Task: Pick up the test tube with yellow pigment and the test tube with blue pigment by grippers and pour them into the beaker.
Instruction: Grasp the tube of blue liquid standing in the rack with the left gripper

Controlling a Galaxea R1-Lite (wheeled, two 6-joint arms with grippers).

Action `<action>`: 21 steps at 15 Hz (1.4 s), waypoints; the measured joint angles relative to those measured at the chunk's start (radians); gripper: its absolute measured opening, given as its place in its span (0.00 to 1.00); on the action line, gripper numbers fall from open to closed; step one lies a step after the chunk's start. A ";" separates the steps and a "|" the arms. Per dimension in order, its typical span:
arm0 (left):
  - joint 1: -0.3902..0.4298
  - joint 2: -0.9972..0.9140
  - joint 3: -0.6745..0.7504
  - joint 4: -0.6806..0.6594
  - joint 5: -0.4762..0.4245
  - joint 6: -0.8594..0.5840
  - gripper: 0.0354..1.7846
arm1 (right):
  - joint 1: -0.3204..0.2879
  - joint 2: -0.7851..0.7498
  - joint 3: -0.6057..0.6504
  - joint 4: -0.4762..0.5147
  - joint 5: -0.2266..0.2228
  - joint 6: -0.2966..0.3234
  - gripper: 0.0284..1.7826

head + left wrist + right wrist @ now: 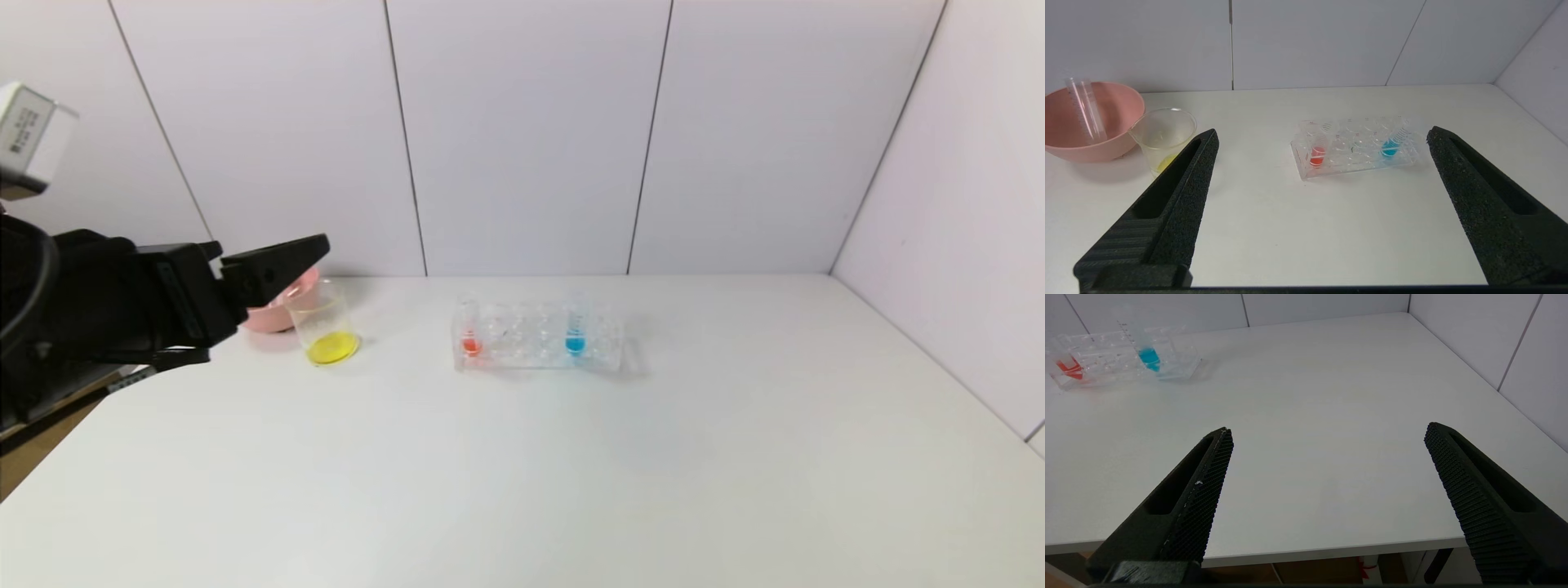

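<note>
The test tube with blue pigment (575, 335) (1391, 145) (1147, 355) stands in a clear rack (539, 359) (1355, 165) at mid-table. The beaker (326, 322) (1163, 132) stands left of the rack with yellow liquid in its bottom. No test tube holding yellow pigment is in view. A clear graduated tube (1086, 108) with no liquid showing leans in the pink bowl (1114, 134). My left gripper (1321, 135) hovers open and empty at the table's left side, near the beaker and facing the rack, with one finger (282, 261) in front of the bowl. My right gripper (1327, 430) hangs open and empty over the table's front edge.
A tube with red liquid (470, 341) (1317, 152) (1069, 367) stands at the rack's left end. The pink bowl (273, 317) sits behind the beaker by the back wall. A side wall (963, 245) bounds the table on the right.
</note>
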 joint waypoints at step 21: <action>-0.285 0.814 -0.266 -0.496 0.239 0.021 1.00 | 0.000 0.000 0.000 0.000 0.000 0.000 0.96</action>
